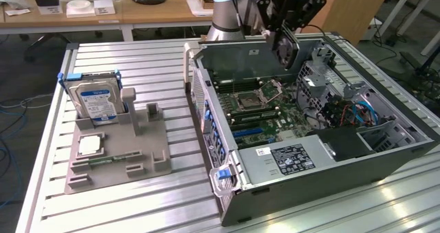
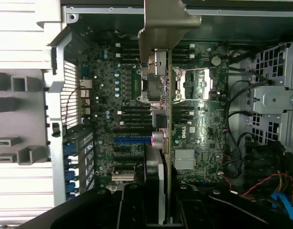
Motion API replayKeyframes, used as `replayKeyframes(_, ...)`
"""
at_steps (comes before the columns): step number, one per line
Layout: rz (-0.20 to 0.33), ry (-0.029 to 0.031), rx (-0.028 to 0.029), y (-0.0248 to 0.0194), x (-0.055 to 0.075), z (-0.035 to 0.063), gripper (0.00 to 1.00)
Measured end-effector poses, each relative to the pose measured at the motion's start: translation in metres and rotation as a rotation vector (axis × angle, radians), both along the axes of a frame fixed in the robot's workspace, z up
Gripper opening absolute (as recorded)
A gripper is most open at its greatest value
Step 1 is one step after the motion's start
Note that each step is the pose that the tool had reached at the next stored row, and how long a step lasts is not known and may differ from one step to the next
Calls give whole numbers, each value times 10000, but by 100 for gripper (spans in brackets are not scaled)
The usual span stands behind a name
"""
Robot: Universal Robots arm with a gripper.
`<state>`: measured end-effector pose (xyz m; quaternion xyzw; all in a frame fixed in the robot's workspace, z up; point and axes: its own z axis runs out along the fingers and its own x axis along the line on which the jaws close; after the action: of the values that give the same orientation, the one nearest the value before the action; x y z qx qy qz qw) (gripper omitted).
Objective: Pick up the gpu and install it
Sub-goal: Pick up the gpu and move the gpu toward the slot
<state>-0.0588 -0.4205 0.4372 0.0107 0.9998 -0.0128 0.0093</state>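
One arm [image 1: 230, 11]: upper centre of the exterior view, behind the open computer case [image 1: 330, 192].
gpu [image 1: 287, 50]: hangs on edge in the air over the case opening, upper centre-right of the exterior view, dark fan face showing.
Jaws: clamped on the gpu at its upper edge.
Wrist view: card [image 2: 168, 124] seen edge-on, silvery bracket [image 2: 168, 28] at one end, motherboard [image 2: 113, 95] beneath it.
Contact: card looks clear of the motherboard, not seated.
Holder [image 1: 154, 161]: grey, left of the exterior view, on the worktop [image 1: 137, 212].
Holder contents: hard drive [image 1: 96, 101] upright, memory stick [image 1: 103, 161] lying flat.
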Motion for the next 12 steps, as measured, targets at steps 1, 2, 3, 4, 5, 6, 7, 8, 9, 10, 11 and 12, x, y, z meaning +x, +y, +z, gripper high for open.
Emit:
replayKeyframes(1,2,-1,0,0,45,-2,28)
replayKeyframes(2,2,0,0,0,89,-3,28)
replayKeyframes(3,0,0,0,0,131,-5,28)
replayKeyframes(4,2,-1,0,0,175,-7,28)
replayKeyframes(5,2,-1,1,0,220,-10,28)
replayKeyframes(6,0,0,1,0,263,-12,28)
replayKeyframes(7,1,0,0,0,309,-14,28)
replayKeyframes(8,3,-1,1,0,358,-17,28)
replayKeyframes(9,0,0,1,0,401,-19,28)
replayKeyframes(10,1,-1,1,0,446,-22,28)
replayKeyframes(11,2,-1,2,0,491,-26,28)
replayKeyframes(12,2,-1,1,0,523,-28,28)
